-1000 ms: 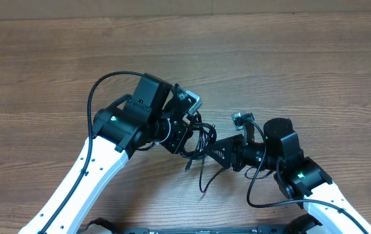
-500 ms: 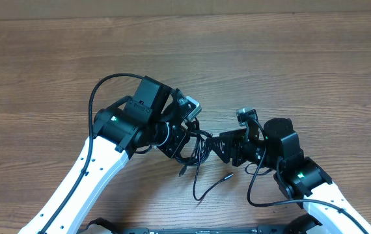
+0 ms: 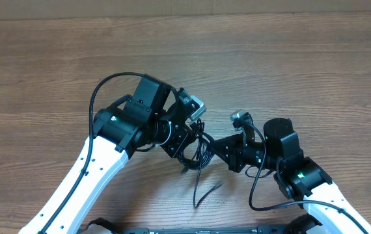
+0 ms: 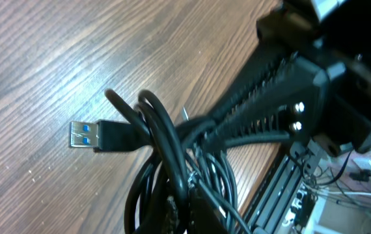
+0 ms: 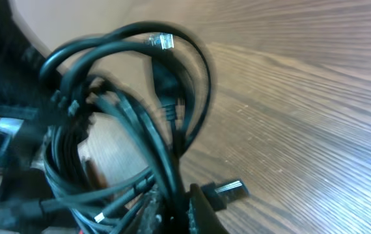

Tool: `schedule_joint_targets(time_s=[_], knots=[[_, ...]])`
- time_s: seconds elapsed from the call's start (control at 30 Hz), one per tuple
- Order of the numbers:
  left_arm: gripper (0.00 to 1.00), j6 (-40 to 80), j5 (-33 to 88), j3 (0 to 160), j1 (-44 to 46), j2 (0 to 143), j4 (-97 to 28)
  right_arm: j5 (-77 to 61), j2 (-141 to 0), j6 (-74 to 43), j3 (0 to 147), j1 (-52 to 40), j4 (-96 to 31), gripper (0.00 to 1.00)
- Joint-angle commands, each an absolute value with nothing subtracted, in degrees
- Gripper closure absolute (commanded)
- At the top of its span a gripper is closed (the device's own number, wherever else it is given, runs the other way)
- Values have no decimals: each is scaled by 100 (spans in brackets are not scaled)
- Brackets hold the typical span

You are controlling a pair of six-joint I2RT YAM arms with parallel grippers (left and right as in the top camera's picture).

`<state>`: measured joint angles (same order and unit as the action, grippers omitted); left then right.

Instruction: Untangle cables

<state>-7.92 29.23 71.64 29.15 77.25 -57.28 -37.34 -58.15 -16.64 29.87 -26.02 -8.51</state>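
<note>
The left hand (image 3: pixel 187 138) is pressed together on the left side of the cables (image 3: pixel 197 148), a tangled black bunch held between the two arms near the front of the worktop (image 3: pixel 289 65). From above, the bunch's long axis runs roughly front to back, with one loose end (image 3: pixel 206 192) trailing down toward the front edge and curling to the right above the wood. The right hand (image 3: pixel 217 148) comes in from the right with its fingers squeezed together, pinching strands of the same bunch.

The left wrist view shows what the overhead cannot: a USB plug (image 4: pixel 84 135) with a blue insert sticks out of the loops, lying level and pointing left in that picture, well above the wood. It also shows the right hand's ridged fingers (image 4: pixel 257 117) closed against the cords. The right wrist view adds a clear clip-type plug (image 5: pixel 161 41) at the top of an arching loop; the left hand's own fingers are not clearly seen in any close view.
</note>
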Motion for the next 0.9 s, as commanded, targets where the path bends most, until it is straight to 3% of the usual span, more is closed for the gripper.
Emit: schedule_joint_targets(time_s=[0.0, 0.3, 0.47, 0.67, 0.8, 0.87], knots=[[96, -303, 2982, 7247, 2917, 7640, -5459, -4388, -5804, -1623, 3011, -2641, -906, 96], [96, 3618, -556, 7244, 2917, 7765, -4945, -5133, -5804, -1623, 3011, -3205, -1579, 96], [96, 4772, -1369, 7244, 2917, 7946, -4945, -5124, -5804, -1625, 3011, -3809, -1592, 96], [96, 5061, -1704, 7244, 2917, 8152, -4947, -4289, -5804, -1728, 3011, -3968, -2001, 96], [85, 4560, -1400, 7244, 2917, 8256, -4939, -3642, -5804, -2171, 3011, -3968, -2071, 96], [68, 3970, -974, 7244, 2917, 8291, -4936, -3555, -5804, -2270, 3011, -3968, -2025, 96]])
